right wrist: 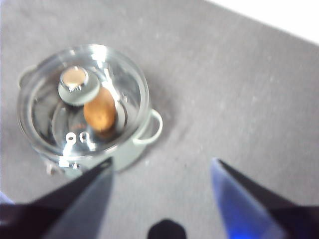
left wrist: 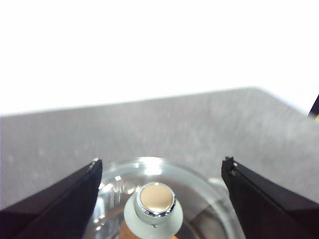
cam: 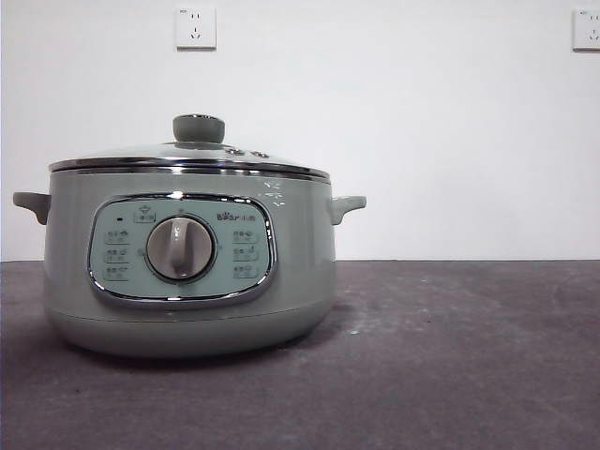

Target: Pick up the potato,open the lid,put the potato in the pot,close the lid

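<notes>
The pale green pot point(cam: 192, 272) stands on the dark table at the left of the front view, with the glass lid point(cam: 192, 159) resting shut on it and its green knob point(cam: 198, 128) on top. Through the glass, the right wrist view shows the orange-brown potato point(right wrist: 99, 113) lying inside the pot point(right wrist: 127, 152), under the lid point(right wrist: 119, 74). My left gripper point(left wrist: 160, 164) hangs open above the lid point(left wrist: 199, 186), its jaws spread wide on either side of the knob point(left wrist: 156, 201) without touching it. High above the table beside the pot, my right gripper point(right wrist: 162, 162) is open and empty.
The dark grey table point(cam: 450, 356) stretches to the right of the pot. Behind it is a white wall with two sockets point(cam: 195, 28). No arm shows in the front view.
</notes>
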`<state>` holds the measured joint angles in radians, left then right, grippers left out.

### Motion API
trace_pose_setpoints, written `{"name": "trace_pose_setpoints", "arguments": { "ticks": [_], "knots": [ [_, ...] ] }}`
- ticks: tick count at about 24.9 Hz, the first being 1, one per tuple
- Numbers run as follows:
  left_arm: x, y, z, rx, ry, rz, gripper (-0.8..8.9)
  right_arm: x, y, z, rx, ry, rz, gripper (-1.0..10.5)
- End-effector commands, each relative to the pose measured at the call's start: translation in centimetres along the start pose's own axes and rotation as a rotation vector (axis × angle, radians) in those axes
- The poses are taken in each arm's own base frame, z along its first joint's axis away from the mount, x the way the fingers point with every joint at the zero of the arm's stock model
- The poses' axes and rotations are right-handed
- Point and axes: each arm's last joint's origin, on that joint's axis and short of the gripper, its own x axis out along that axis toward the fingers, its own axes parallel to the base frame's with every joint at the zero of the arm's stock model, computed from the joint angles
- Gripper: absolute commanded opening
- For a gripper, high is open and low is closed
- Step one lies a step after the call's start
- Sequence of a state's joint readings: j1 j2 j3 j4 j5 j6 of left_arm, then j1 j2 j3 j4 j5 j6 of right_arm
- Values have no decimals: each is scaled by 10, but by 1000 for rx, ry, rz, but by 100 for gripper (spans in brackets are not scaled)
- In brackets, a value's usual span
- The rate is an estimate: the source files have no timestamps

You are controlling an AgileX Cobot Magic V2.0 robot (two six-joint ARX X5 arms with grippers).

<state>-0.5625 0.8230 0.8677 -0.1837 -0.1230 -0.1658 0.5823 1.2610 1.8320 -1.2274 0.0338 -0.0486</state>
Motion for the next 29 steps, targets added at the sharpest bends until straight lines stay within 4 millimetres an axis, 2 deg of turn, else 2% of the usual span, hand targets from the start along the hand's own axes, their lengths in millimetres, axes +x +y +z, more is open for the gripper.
{"name": "trace_pose_setpoints", "arguments": {
  "ticks": [1,2,4,6,10,14,18,22,29],
  "knots": [
    [-27,2,3,4,-33,-13,392,3,1,-18,7,-47,-2,134],
    [-37,3,3,4,-40,-15,280,4,1,-27,9,-74,-7,70],
    [-55,5,3,3,-44,-15,-16,9,0,-49,18,-131,-20,-16],
    [-67,8,-1,10,-19,-4,-8,17,0,-71,27,-189,-41,-16],
    [-75,14,-15,66,79,103,-8,37,2,-119,59,-298,-87,-16],
    [-75,16,-27,83,86,110,-8,48,4,-149,106,-358,-82,-16],
    [-74,18,-50,81,71,99,-8,59,6,-174,133,-384,-77,-16],
    [-71,21,-68,78,63,90,-8,66,6,-183,141,-340,-77,-10],
    [-69,21,-72,37,98,99,-3,73,7,-183,174,-309,-65,1]
  ]
}}
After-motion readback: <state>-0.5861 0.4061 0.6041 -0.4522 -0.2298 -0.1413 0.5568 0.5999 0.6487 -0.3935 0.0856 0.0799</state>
